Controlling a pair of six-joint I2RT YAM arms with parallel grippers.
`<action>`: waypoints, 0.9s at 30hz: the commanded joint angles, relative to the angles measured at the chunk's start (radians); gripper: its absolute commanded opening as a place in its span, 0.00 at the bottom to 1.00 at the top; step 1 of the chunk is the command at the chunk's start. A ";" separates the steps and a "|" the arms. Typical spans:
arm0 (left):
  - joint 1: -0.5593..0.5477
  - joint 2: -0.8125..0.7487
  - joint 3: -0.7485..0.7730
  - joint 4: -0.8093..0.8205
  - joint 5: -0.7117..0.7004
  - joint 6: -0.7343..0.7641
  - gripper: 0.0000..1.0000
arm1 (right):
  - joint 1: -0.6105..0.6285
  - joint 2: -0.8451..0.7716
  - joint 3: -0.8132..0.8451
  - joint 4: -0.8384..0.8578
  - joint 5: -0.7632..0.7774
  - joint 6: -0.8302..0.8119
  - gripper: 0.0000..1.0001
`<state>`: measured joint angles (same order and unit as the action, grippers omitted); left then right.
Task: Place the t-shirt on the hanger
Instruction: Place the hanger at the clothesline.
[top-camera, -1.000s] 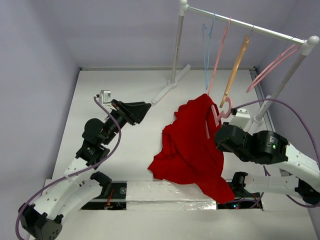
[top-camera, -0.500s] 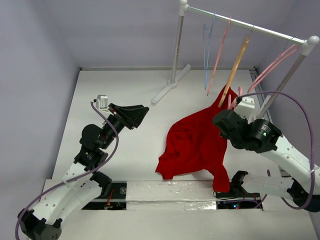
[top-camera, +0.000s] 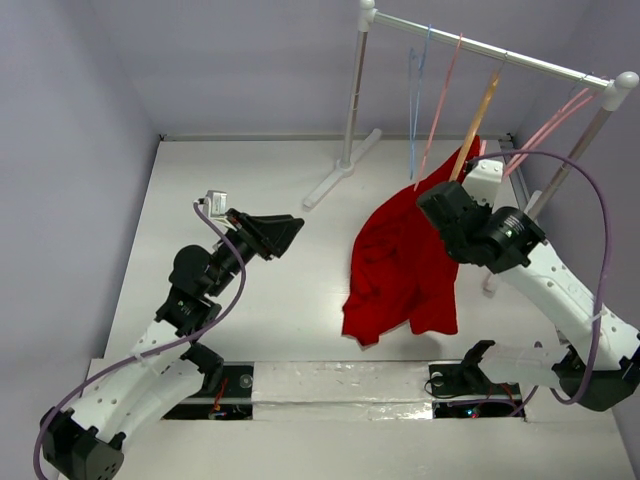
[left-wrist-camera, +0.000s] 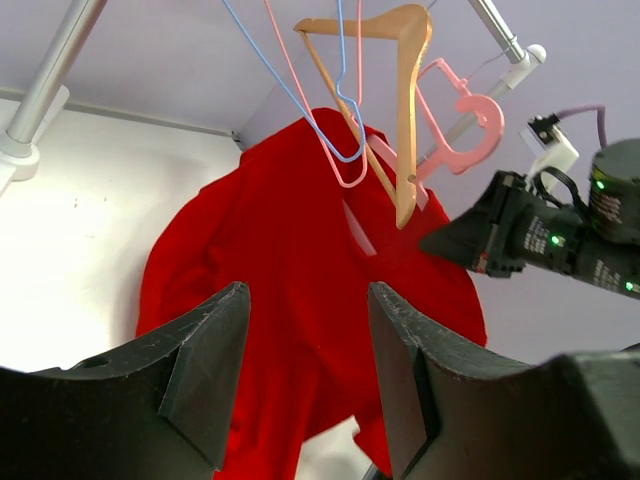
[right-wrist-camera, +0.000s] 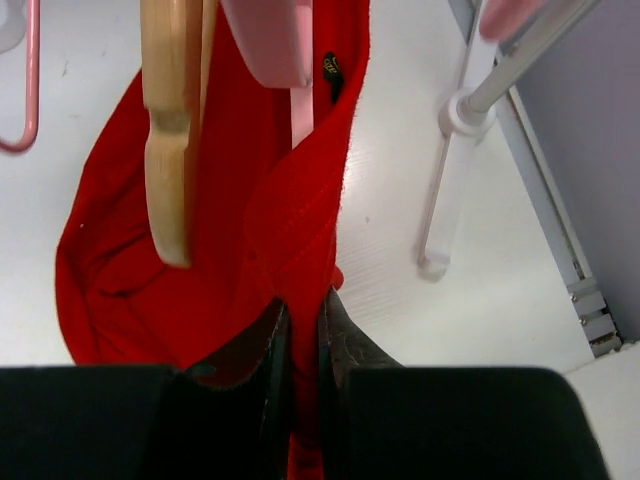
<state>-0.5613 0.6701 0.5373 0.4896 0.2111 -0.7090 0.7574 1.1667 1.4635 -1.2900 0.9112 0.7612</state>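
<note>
The t-shirt (top-camera: 400, 262) hangs in a long red drape over the right half of the counter (top-camera: 250, 180). Its top is gathered high, just below the rack's rail. Whether its lower edge touches the counter cannot be told. In the right wrist view, a fold of the red cloth runs straight down into the right gripper (right-wrist-camera: 302, 312), whose fingers are pinched together on it. The hanger (right-wrist-camera: 268, 40) is pale pink and close to the lens. One thin pink limb passes down along that same fold towards the fingers, and the cloth hides where it ends. From the left wrist view, its curved hook shows just beside the right arm's dark wrist.

The orange-tan hanger (top-camera: 475, 120) hangs from the rail (top-camera: 480, 45) just beside the gathered top of the shirt, its lower end in front of the cloth. A light-blue hanger (top-camera: 415, 100) and another pink hanger (top-camera: 440, 100) hang further left on the rail, and more pink ones (top-camera: 550, 125) hang at its right end.

The left gripper (top-camera: 285, 228) is well apart to the left, above the counter. Its fingers are partly open, hold nothing and point towards the shirt.
</note>
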 joint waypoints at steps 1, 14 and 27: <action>-0.005 -0.010 -0.008 0.081 0.022 -0.006 0.47 | -0.038 0.010 0.047 0.142 0.094 -0.109 0.00; -0.005 0.023 -0.004 0.087 0.036 -0.009 0.47 | -0.156 0.056 0.139 0.395 0.129 -0.341 0.00; -0.005 0.034 0.012 0.072 0.045 -0.018 0.47 | -0.306 0.097 0.152 0.664 0.109 -0.556 0.00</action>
<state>-0.5613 0.6994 0.5312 0.5228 0.2340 -0.7227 0.4801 1.2728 1.5723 -0.7895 0.9684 0.2810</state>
